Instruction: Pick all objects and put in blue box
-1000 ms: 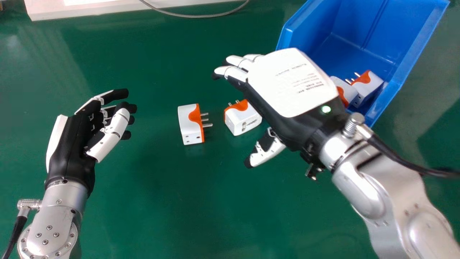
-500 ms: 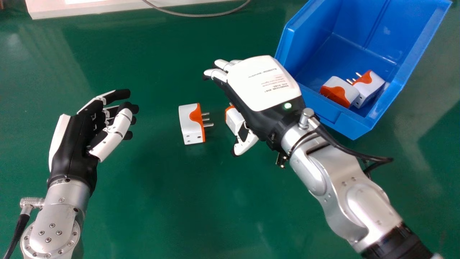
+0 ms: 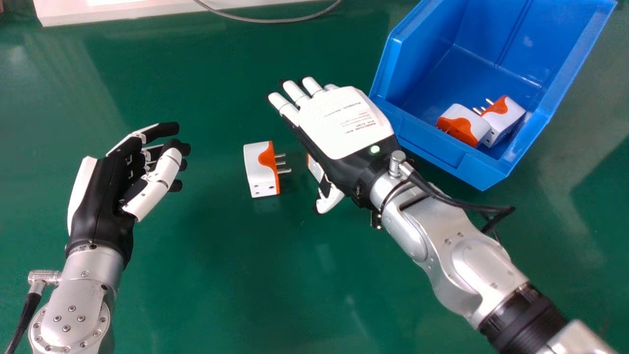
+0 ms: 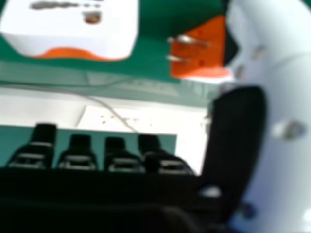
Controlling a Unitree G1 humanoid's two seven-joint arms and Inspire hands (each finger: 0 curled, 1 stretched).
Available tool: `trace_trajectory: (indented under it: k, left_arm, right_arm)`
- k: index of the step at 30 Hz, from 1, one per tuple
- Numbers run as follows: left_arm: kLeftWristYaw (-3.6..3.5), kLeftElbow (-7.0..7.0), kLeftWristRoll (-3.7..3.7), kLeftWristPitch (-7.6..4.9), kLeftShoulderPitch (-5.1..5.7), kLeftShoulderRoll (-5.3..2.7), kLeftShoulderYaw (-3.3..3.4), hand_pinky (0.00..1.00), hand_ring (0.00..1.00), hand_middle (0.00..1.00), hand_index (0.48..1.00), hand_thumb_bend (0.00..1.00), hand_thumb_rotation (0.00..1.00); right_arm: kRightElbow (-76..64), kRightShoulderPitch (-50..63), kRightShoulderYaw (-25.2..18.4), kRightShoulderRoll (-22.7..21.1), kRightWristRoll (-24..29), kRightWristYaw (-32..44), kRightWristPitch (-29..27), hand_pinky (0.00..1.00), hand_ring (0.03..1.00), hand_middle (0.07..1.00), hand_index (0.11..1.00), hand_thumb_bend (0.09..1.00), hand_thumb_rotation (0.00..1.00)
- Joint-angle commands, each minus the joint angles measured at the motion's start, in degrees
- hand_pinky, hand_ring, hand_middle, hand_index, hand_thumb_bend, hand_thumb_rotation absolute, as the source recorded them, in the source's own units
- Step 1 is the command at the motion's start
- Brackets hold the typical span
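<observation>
In the head view my right hand [image 3: 341, 120], open and palm down, hovers over one white-orange plug adapter [image 3: 314, 168], mostly hidden beneath it. A second adapter [image 3: 261, 169] lies on the green table to its left, prongs toward that hand. Two more adapters [image 3: 464, 125] [image 3: 503, 120] rest in the blue box [image 3: 442, 152]. My left hand [image 3: 105, 196] is held at the left, fingers relaxed around nothing. In the right hand view the open right hand [image 4: 77, 158] shows with a white adapter [image 4: 73, 29] and an orange-faced adapter [image 4: 201, 48] beyond.
The blue box stands at the upper right, its near wall close to my right wrist. A white board [image 3: 64, 14] lies along the table's far edge, with a grey cable [image 3: 275, 21] looping beside it.
My right hand has moved left and slightly down in the head view, away from the box and over the nearer adapter, and its fingers have spread. The left hand has barely shifted.
</observation>
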Motion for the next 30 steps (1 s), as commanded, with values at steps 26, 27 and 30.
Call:
trace_trajectory:
  k: [26, 27, 30]
  left_arm:
    - [0.42, -3.38, 0.23, 0.06, 1.19, -0.16, -0.50, 0.62, 0.71, 0.71, 0.770, 0.25, 0.50]
    - [0.40, -3.55, 0.19, 0.12, 1.29, -0.18, -0.49, 0.62, 0.71, 0.71, 0.770, 0.25, 0.50]
    - [0.42, -4.42, 0.14, 0.47, 1.68, -0.32, -0.55, 0.62, 0.71, 0.71, 0.770, 0.25, 0.50]
  right_arm:
    - [19.3, -13.6, 6.6, 0.0, 0.8, -1.0, -4.9, 1.00, 1.000, 1.000, 1.000, 0.259, 0.00]
    - [19.7, -13.8, 6.7, 0.0, 0.8, -1.0, -4.8, 1.00, 1.000, 1.000, 1.000, 0.259, 0.00]
    - [20.8, -14.3, 6.7, 0.3, 1.2, -0.1, -4.4, 1.00, 1.000, 1.000, 1.000, 0.252, 0.00]
